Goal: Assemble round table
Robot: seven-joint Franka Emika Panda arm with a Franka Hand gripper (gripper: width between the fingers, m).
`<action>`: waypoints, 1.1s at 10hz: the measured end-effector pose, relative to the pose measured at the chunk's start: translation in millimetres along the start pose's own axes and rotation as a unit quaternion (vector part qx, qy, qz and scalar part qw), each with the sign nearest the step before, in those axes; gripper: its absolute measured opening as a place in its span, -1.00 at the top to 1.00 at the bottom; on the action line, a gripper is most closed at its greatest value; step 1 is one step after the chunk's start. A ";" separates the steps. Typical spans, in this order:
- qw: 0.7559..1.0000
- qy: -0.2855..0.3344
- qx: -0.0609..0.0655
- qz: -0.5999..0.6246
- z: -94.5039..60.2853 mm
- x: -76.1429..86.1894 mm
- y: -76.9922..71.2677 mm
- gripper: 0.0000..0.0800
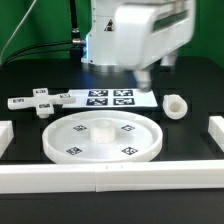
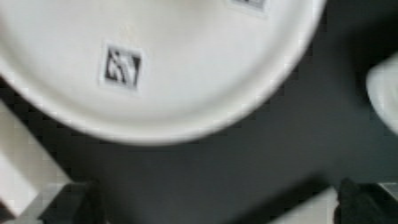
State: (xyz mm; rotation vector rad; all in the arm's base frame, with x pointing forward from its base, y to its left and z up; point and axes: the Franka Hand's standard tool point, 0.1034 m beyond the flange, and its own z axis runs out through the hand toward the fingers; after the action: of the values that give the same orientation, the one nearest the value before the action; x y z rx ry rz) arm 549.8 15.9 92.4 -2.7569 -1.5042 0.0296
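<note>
The round disc lies flat on the black table at the centre, with several small square tags on it. In the wrist view it fills much of the picture, blurred, with one whole tag and part of another showing. The cross-shaped piece lies at the exterior view's left. The stubby cylinder post lies on its side at the exterior view's right. My gripper hangs behind the disc, above the right end of the marker board. Its dark fingers stand wide apart with black table and part of a white piece between them. It is open and empty.
The marker board lies behind the disc. White border rails run along the front, the exterior view's left and right. A white shape shows at the wrist view's edge; I cannot tell what it is.
</note>
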 end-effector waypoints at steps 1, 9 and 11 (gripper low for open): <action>1.000 0.004 -0.004 -0.013 9.5 -9.6 5.7 -0.63; 0.998 0.009 -0.002 -0.059 45.0 -40.9 23.6 -0.63; 0.998 0.008 0.003 -0.061 57.7 -47.5 27.2 -0.63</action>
State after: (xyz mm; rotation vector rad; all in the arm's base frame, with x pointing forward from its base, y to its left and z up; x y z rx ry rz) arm 546.0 -39.3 35.2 -2.6477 -1.6632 0.0125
